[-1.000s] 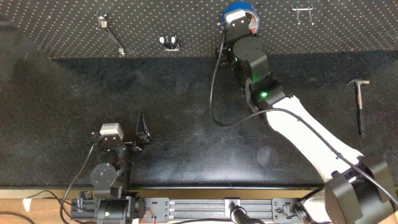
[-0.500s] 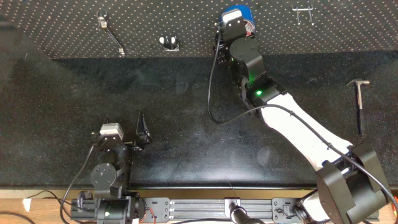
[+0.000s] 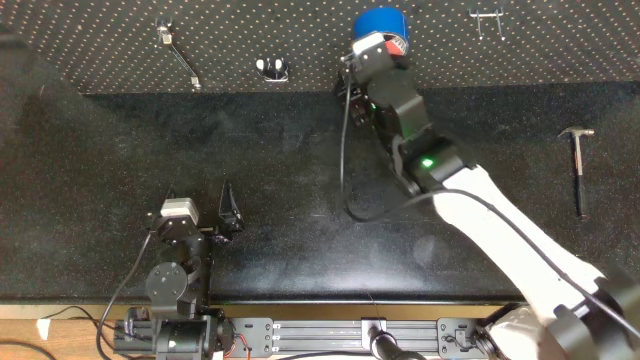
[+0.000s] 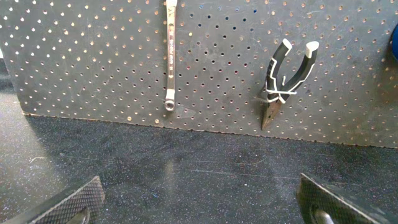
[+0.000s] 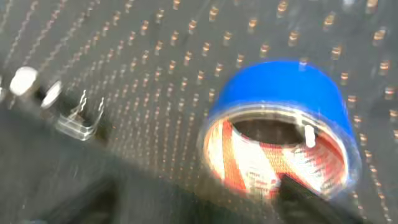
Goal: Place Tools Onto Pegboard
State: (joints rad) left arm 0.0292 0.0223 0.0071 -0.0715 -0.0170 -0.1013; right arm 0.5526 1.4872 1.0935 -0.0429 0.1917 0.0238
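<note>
A blue tape roll (image 3: 382, 21) (image 5: 283, 127) hangs on a peg of the black pegboard (image 3: 90, 45). My right gripper (image 3: 360, 62) (image 5: 199, 202) sits just in front of and below the roll, open, with nothing between its fingers. A wrench (image 3: 178, 56) (image 4: 170, 56) and pliers (image 3: 272, 68) (image 4: 283, 78) hang on the board further left. A hammer (image 3: 578, 170) lies on the mat at the far right. My left gripper (image 3: 228, 212) (image 4: 199, 214) stands open near its base, well back from the board.
A bare metal hook (image 3: 487, 21) sticks out of the pegboard to the right of the tape. The black mat (image 3: 300, 200) runs from the board to the front edge. A cable (image 3: 342, 160) loops off the right arm over the mat.
My right gripper has backed away from the tape roll and tilted slightly left. The roll stays hanging on the board. The left arm has not moved.
</note>
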